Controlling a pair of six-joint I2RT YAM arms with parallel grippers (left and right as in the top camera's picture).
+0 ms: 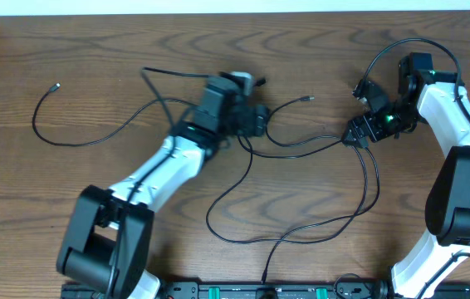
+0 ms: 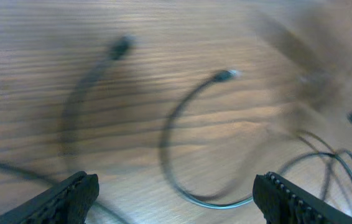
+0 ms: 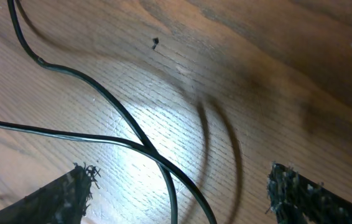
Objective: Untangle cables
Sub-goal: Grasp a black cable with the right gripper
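Left tool (image 2: 176,193) released, right tool (image 3: 181,180) released (both empty); cables (image 3: 101,138) sprawl crosswise, plug (image 1: 305,98) pointing right.

Black cables (image 2: 165,140) between spread fingers (image 2: 70,196)

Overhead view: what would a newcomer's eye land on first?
Black cables loop and cross at centre, and one strand sweeps out to the left. The left end effector and right end effector both hang open over cable, gripping nothing.
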